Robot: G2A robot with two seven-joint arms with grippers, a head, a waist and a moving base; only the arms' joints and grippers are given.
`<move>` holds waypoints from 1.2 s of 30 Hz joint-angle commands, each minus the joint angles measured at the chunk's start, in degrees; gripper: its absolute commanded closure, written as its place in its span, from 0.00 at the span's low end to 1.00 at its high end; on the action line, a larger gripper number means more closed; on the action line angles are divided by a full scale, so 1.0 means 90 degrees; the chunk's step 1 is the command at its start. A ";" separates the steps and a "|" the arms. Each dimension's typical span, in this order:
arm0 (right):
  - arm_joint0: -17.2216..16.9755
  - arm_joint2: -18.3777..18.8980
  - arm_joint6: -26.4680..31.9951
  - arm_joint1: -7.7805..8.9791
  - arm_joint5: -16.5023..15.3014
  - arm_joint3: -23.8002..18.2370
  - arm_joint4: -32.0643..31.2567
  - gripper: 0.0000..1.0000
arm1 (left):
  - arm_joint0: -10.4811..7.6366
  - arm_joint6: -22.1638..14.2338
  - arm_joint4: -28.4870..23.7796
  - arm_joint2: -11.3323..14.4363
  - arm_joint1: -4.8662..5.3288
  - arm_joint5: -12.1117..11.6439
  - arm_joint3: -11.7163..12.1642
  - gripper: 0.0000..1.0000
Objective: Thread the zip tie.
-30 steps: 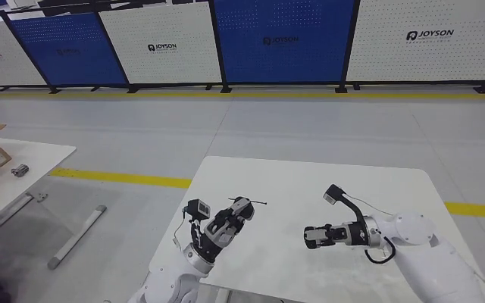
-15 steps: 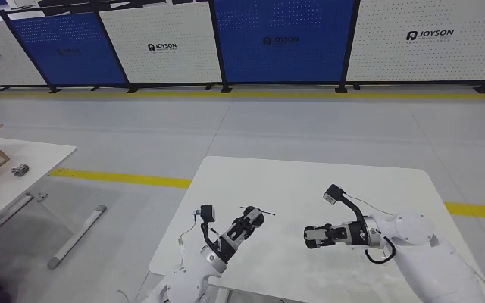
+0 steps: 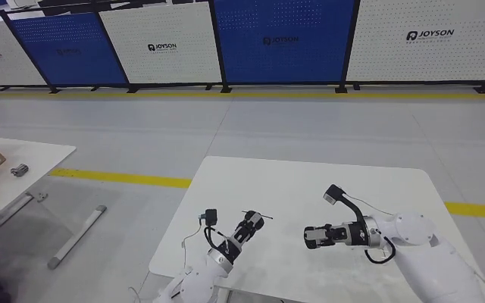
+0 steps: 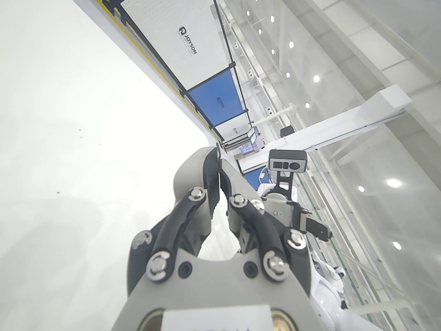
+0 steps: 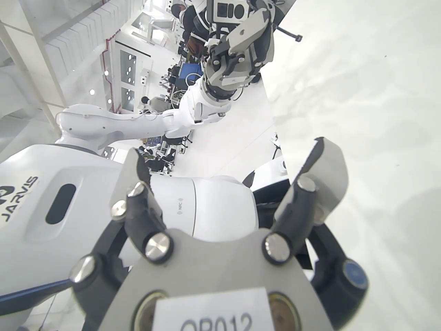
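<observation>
My left gripper (image 3: 255,222) is well above the near left part of the white table (image 3: 318,182), shut on a thin black zip tie (image 3: 263,217) whose end sticks out toward the right arm. From the left wrist, the pads (image 4: 214,173) are pressed together, and a sliver of the tie (image 4: 217,145) shows at the tips of the gripper (image 4: 218,161). My right gripper (image 3: 306,237) hovers near the table's middle, pointing at the left one. Its own view has that gripper (image 5: 229,153) open and holding nothing, facing the left gripper (image 5: 263,41) and the tie's head (image 5: 291,35).
The table's left edge (image 3: 174,227) runs close to the left arm. A second white table (image 3: 30,163) with a small object (image 3: 20,170) stands across the floor on the left. Blue and white panels (image 3: 280,42) line the back.
The left arm has dropped lower and swung the gripper with the zip tie slightly right and toward the near edge. The right arm has kept still.
</observation>
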 commanded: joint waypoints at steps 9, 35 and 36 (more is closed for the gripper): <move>0.0000 0.0000 0.0000 0.0000 0.0000 0.0000 0.0000 0.00 | 0.0115 -0.0085 -0.0584 -0.0244 0.0003 -0.0343 -0.0535 1.00; 0.0000 0.0000 0.0000 0.0000 0.0000 0.0000 0.0000 0.00 | 0.0913 0.0164 -0.0493 -0.0876 0.0038 -0.0588 -0.1866 1.00; 0.0000 0.0000 0.0000 0.0000 0.0000 0.0000 0.0000 0.00 | 0.0887 0.0291 -0.0268 -0.0804 0.0025 -0.0539 -0.1820 1.00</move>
